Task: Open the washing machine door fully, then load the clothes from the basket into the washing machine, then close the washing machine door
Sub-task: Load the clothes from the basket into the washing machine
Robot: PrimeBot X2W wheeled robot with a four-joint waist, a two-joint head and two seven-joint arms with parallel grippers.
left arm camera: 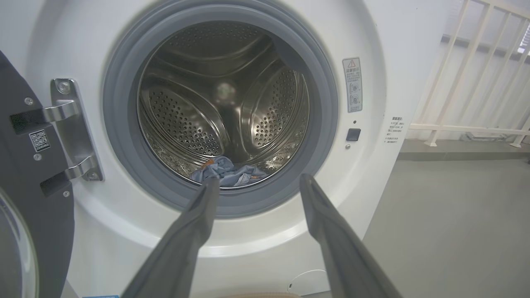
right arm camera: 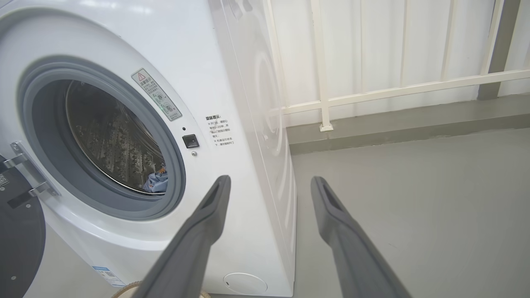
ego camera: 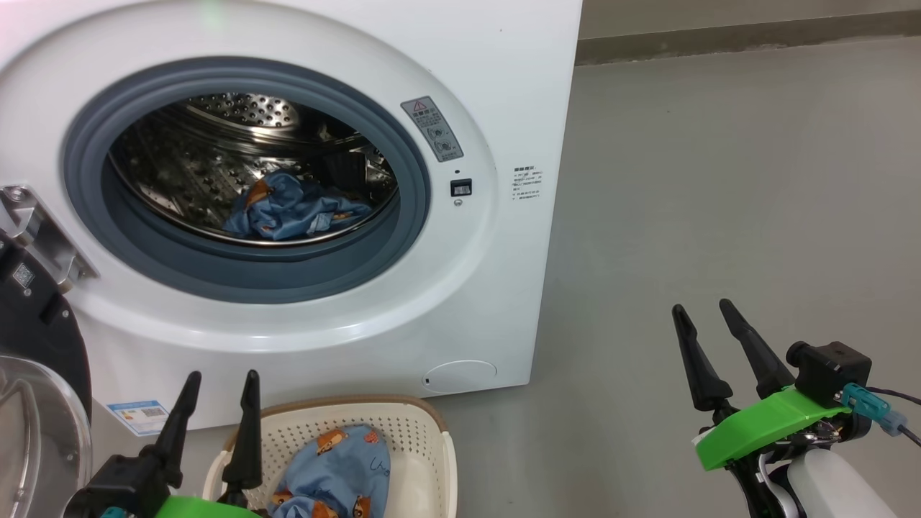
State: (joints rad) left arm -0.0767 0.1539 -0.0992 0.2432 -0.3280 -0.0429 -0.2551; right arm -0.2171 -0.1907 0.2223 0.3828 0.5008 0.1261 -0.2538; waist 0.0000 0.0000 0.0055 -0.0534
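Observation:
The white washing machine (ego camera: 496, 86) stands with its door (ego camera: 32, 374) swung open to the left. One light blue printed garment (ego camera: 291, 208) lies low in the steel drum, seen too in the left wrist view (left arm camera: 227, 174) and the right wrist view (right arm camera: 156, 182). More of the clothes (ego camera: 334, 467) sit in the cream basket (ego camera: 424, 439) on the floor before the machine. My left gripper (ego camera: 221, 380) is open and empty just above the basket's left rim. My right gripper (ego camera: 701, 309) is open and empty over the floor to the machine's right.
Grey floor (ego camera: 719, 180) stretches to the right of the machine. A white railing (right arm camera: 372, 91) and a low kerb run along the back wall. The door's metal hinge (left arm camera: 72, 128) juts out at the drum opening's left side.

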